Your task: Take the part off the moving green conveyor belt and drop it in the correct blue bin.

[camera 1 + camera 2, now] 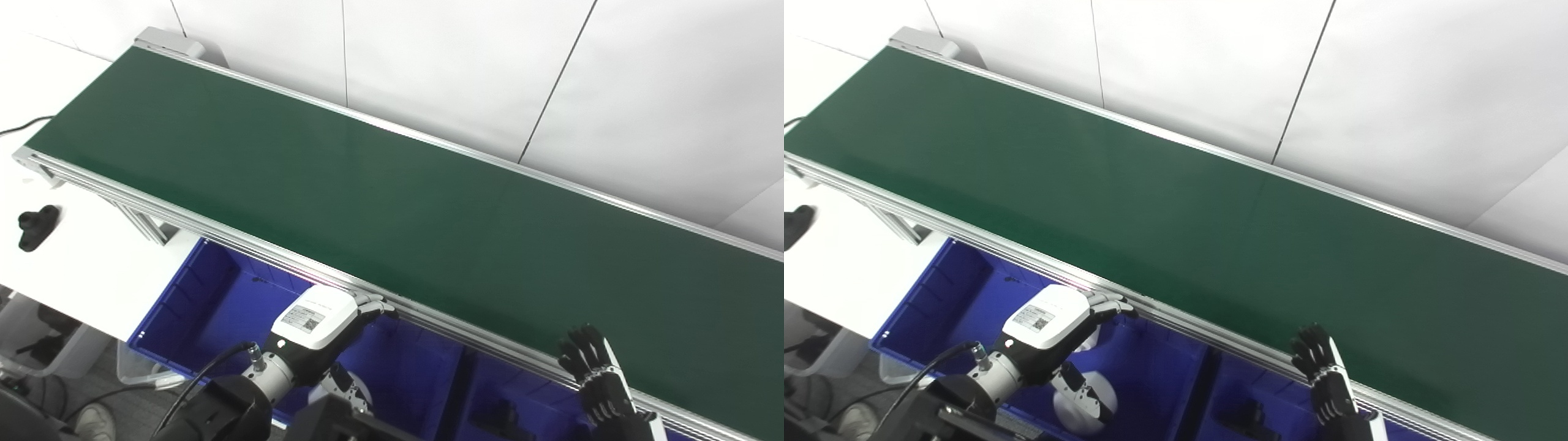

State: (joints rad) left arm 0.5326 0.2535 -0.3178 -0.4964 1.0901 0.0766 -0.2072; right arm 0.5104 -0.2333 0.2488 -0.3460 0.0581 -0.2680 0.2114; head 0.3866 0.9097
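While no part shows anywhere on the green belt, I keep both hands waiting at its near rail.
Left hand hangs over the left blue bin, fingers loosely spread, holding nothing; right hand stands fingers-up and apart, empty, above the right blue bin, ready to intercept. White round part lies in the left bin; dark pieces in the right. Black part sits on the white table, far left.

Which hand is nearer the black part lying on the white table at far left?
Left. The left hand hovers over the blue bin, well to the right of the black part; the right hand is far along the belt's near rail.
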